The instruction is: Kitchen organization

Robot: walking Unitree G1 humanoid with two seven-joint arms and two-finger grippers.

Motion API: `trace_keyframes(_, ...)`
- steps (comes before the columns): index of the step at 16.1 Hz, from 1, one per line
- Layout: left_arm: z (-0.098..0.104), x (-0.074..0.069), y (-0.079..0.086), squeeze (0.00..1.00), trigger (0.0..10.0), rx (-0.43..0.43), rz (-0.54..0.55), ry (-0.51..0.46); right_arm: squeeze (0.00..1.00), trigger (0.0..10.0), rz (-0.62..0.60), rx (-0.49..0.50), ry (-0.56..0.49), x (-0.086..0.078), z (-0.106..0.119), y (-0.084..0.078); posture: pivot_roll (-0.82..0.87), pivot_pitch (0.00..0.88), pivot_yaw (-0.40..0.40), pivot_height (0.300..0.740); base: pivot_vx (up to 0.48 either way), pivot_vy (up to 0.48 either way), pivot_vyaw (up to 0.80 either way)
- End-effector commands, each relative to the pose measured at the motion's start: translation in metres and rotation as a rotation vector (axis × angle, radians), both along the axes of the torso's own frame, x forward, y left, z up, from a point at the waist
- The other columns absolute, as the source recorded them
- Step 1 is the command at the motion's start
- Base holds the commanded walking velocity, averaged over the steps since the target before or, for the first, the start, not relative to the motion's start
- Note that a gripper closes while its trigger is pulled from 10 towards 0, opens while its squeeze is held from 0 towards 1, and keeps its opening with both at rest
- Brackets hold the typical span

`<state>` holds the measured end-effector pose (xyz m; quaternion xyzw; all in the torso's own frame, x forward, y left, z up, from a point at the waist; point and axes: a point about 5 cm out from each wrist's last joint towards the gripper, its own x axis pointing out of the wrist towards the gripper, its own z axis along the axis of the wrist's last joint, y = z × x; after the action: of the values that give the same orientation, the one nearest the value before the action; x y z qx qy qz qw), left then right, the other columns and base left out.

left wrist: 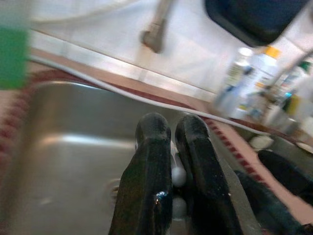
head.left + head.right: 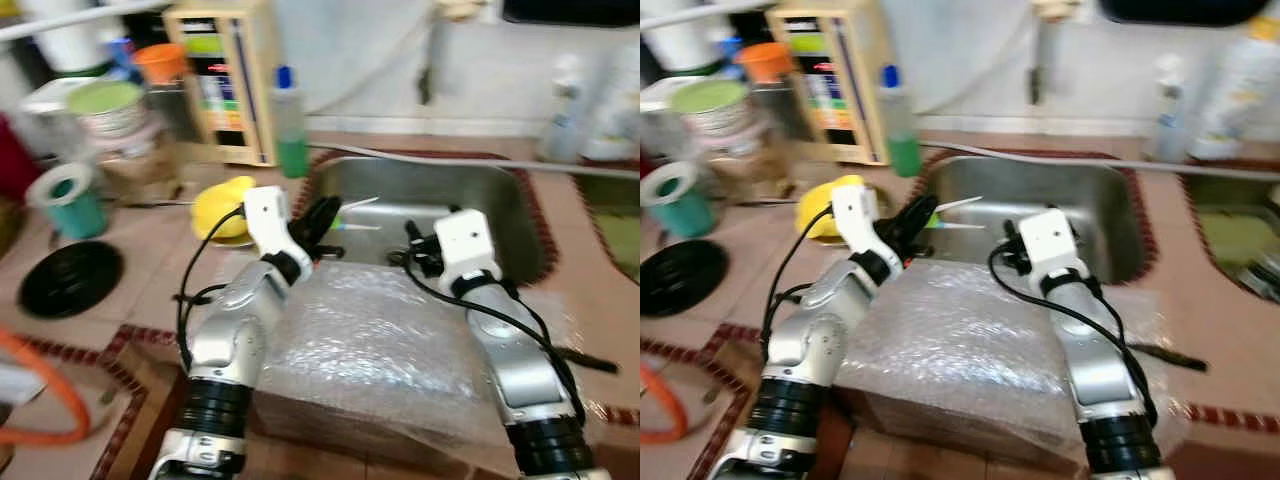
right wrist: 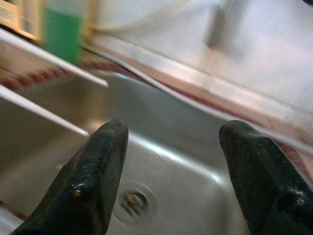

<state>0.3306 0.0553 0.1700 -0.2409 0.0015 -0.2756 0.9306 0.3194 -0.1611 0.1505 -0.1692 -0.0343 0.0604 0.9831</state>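
My left gripper [image 2: 322,215] reaches over the near left corner of the steel sink [image 2: 480,200], shut on two thin white sticks [image 2: 358,205] that jut out over the basin. In the left wrist view its black fingers [image 1: 151,171] sit close together with something white [image 1: 177,174] pinched between them. My right gripper [image 2: 415,245] hovers over the sink's near edge, open and holding nothing; its wrist view shows the fingertips [image 3: 98,166] wide apart above the drain [image 3: 132,203], with the white sticks [image 3: 49,56] crossing beside them.
A box wrapped in bubble wrap [image 2: 380,340] lies under both forearms. A green bottle [image 2: 290,125], a yellow object [image 2: 222,205], a black lid [image 2: 70,278], a teal cup [image 2: 70,200] and a cream-coloured machine [image 2: 225,80] crowd the left counter. Bottles [image 2: 565,110] stand at the back right.
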Motion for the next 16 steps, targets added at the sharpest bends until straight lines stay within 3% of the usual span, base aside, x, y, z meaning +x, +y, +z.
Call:
trace_keyframes(1, 0.005, 0.002, -0.001, 0.00, 10.0, 0.005, 0.011, -0.017, 0.00, 10.0, 0.006, 0.014, -0.047, -0.002, 0.012, 0.001, -0.05, 0.000, 0.108, 0.740, 0.000, 0.000, -0.80)
trace_keyframes(6, 0.012, 0.002, -0.007, 0.00, 10.0, -0.001, 0.036, -0.059, 0.00, 10.0, -0.017, 0.034, -0.053, -0.006, 0.015, -0.010, -0.08, 0.000, 0.115, 0.740, 0.000, 0.000, 0.00)
trace_keyframes(9, 0.017, 0.004, -0.015, 0.00, 10.0, -0.027, -0.028, -0.051, 0.00, 10.0, 0.117, -0.035, -0.042, -0.008, 0.018, 0.001, -0.12, 0.000, 0.135, 0.740, 0.000, 0.000, 0.00)
trace_keyframes(13, 0.014, 0.006, -0.018, 0.00, 10.0, -0.008, -0.084, -0.032, 0.00, 10.0, 0.169, -0.068, -0.053, -0.004, 0.020, 0.007, -0.13, 0.000, 0.157, 0.740, 0.000, 0.000, 0.00)
trace_keyframes(16, 0.013, 0.011, -0.023, 0.00, 10.0, 0.015, -0.106, -0.026, 0.00, 10.0, 0.243, -0.107, -0.018, -0.003, 0.017, 0.007, -0.12, 0.000, 0.124, 0.740, 0.000, 0.000, 0.00)
